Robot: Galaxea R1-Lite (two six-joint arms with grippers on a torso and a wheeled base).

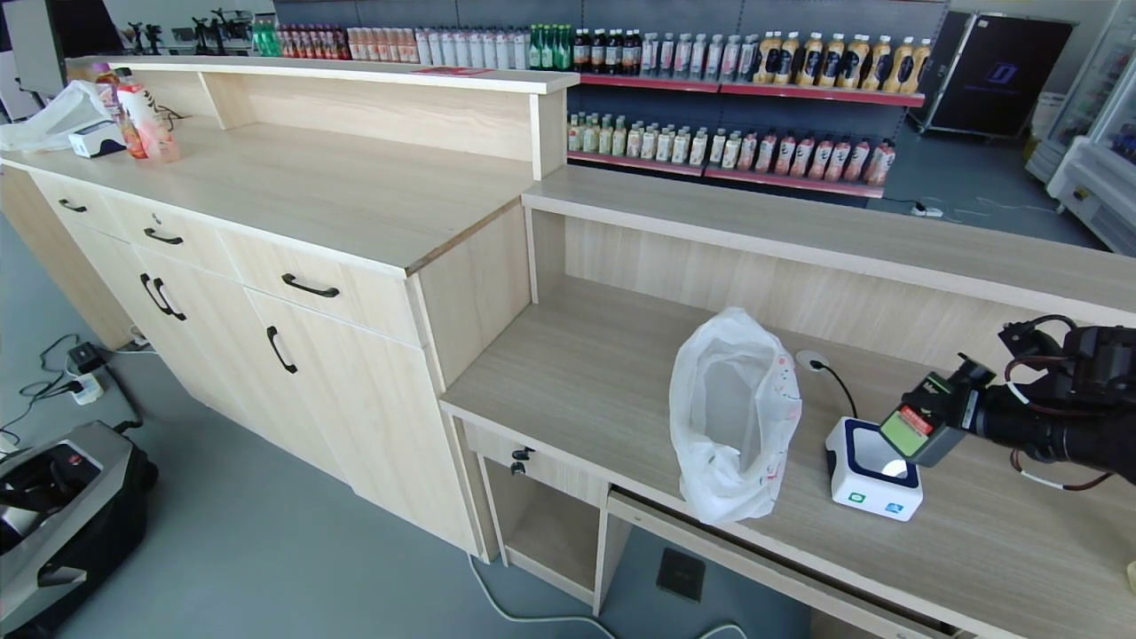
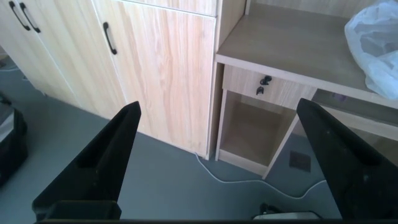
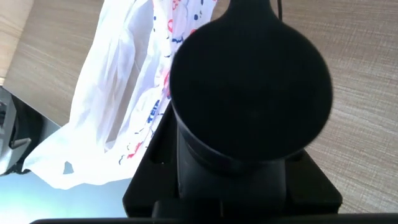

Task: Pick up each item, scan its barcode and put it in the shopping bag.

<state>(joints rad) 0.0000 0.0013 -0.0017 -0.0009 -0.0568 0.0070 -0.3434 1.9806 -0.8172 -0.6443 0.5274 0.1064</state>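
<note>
the right gripper (image 1: 957, 401) comes in from the right side of the lower surface (image 1: 586, 373) and is closed on the item (image 1: 912, 432), which it holds in the air. the item is tilted, with a green and red face turned down and toward the scanner (image 1: 874, 480). it hangs just above the scanner's right edge, and i cannot tell if the two touch. in the right wrist view the item (image 3: 249, 93) is seen end-on as a dark round shape, with the bag (image 3: 124, 118) beyond it and the wood surface (image 3: 360, 130) beside it.

the scanner is a white box with a dark blue top, standing on the surface near its front edge. a thin dark cable (image 1: 834, 382) runs from it back to a round hole in the surface. the bag (image 1: 732, 417) is white plastic and stands open-mouthed just left of the scanner, its base at the front edge of the surface.

the left gripper (image 2: 217, 162) is spread wide with nothing between its black fingers (image 2: 93, 168). it hangs over the grey floor (image 2: 186, 186) in front of the cabinet (image 2: 161, 68), above the level of the surface.

on the far left of the taller surface (image 1: 293, 186) stand two bottles (image 1: 138, 120), another white bag (image 1: 44, 120) and a small box. behind the counter, red-edged shelves (image 1: 745, 87) carry rows of bottles.
</note>
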